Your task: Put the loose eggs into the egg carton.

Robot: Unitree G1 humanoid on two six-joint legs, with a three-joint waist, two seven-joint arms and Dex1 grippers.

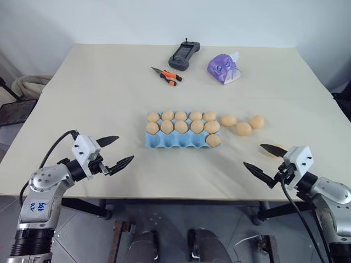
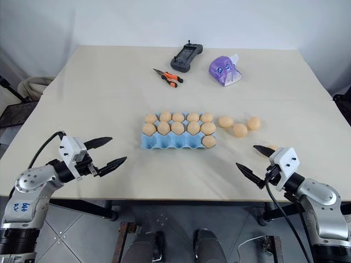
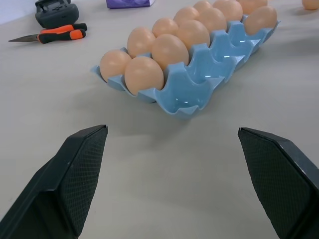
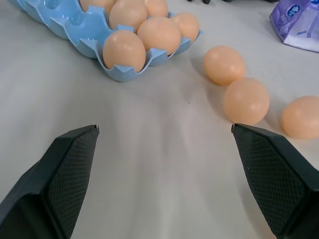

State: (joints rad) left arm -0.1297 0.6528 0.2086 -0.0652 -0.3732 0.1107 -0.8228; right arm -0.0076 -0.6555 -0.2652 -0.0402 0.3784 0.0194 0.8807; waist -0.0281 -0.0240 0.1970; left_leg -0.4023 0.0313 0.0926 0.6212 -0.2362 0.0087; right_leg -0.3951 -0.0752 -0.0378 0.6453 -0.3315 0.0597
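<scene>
Egg carton: light blue tray [image 1: 175,140] sits mid-worktop, long side facing the robot.
Carton fill: back row and middle row both full of eggs; front row has one egg [image 1: 213,140] in the right-end cup, the other front cups bare blue.
Loose eggs: three lie on the worktop just right of the carton — nearest one [image 1: 228,120], next [image 1: 243,129], farthest [image 1: 256,121] — in a shallow bent line, close together.
Fourth loose egg: a tan shape [image 1: 277,150] peeks out behind the right end effector's upper finger; hard to see much of it.
Left end effector: [image 1: 116,152] hovers over the near-left worktop, fingers spread wide, nothing between them, pointing toward the carton.
Right end effector: [image 1: 264,159] over the near-right edge, fingers wide apart and empty, aimed toward the carton's right end and the loose eggs.
Far side of worktop: black handheld controller [image 1: 184,55], orange-handled pliers [image 1: 167,75], purple tissue pack [image 1: 224,68], all well apart from the carton.
Worktop: pale cream surface [image 1: 98,98].
</scene>
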